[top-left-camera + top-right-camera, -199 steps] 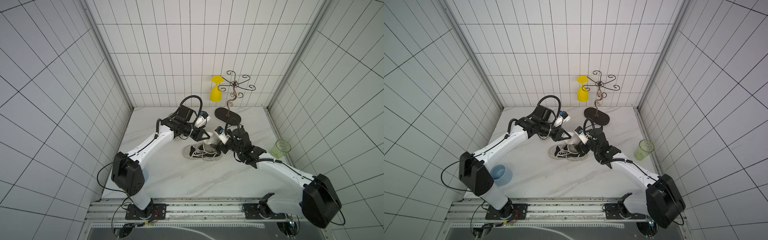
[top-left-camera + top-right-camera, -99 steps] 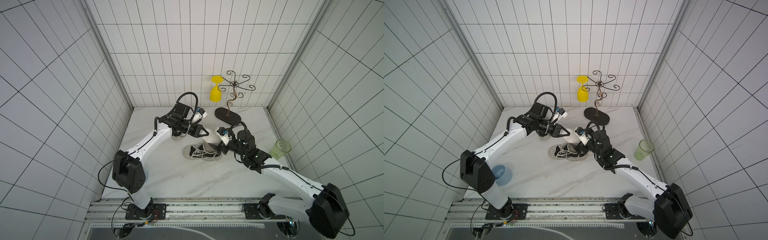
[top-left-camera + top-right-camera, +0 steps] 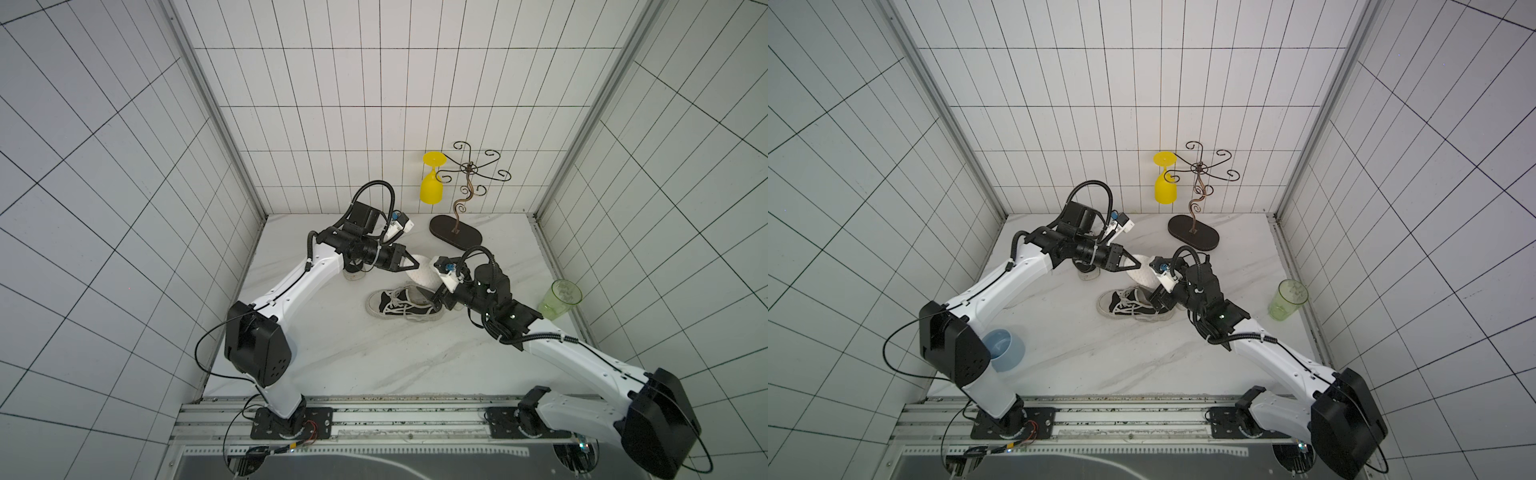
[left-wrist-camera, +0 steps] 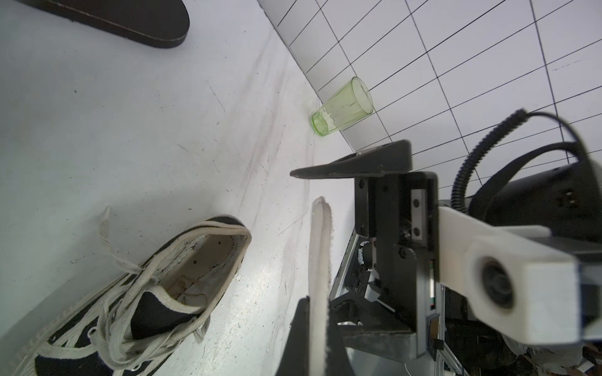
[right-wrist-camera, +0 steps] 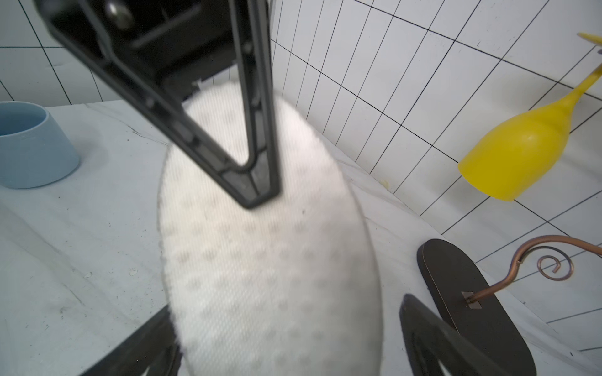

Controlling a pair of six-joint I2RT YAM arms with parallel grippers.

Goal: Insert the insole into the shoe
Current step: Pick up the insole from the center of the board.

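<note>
Insole pinched in our left fingers, shoe below them. Our right fingers spread wide, insole end between them; we can't tell contact.

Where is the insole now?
In both top views the insole is mid-table, pinched in the left gripper beside the shoe at its heel end, near the right gripper.

**Arm and pincer poses**

Left arm reaches forward and inward with the wrist roughly level. The left pincer is clamped on the insole, tips pointing toward the right arm. Right arm is extended, forearm low. The right pincer has its jaws spread wide, with the insole between them.
</note>
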